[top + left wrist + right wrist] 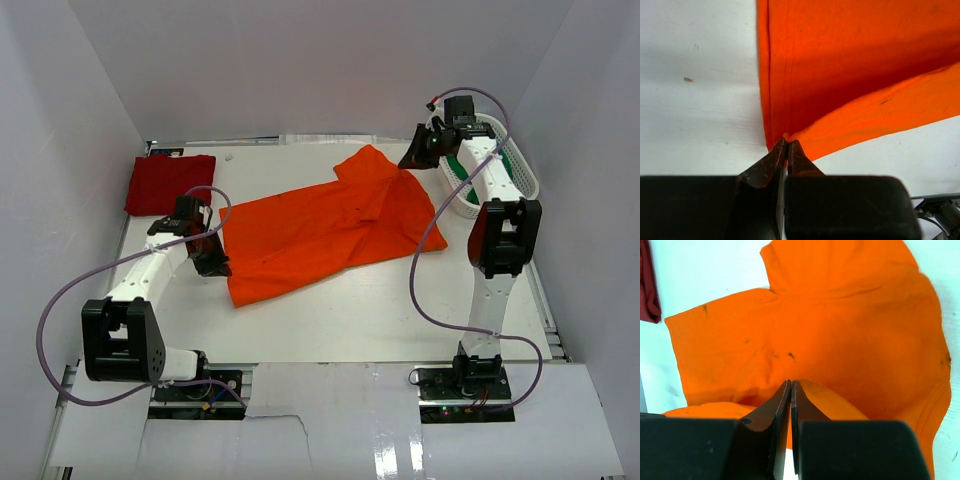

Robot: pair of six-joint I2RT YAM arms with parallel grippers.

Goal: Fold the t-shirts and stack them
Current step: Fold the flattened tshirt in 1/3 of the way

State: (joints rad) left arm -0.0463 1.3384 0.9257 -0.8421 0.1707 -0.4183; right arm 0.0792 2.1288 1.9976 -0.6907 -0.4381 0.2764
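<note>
The orange t-shirt (325,228) lies spread across the middle of the table. My left gripper (212,262) is shut on its left hem corner (786,136), the cloth pinched between the fingertips. My right gripper (413,156) is shut on the shirt's far right edge (810,385) and lifts it a little. The dark red t-shirt (170,184) lies folded at the far left; its edge shows in the right wrist view (649,285). A bit of green cloth (462,165) shows inside the basket, behind my right arm.
A white mesh basket (510,170) stands at the far right, beside my right arm. White walls close in the table on three sides. A small speck (688,79) lies on the table left of the orange hem.
</note>
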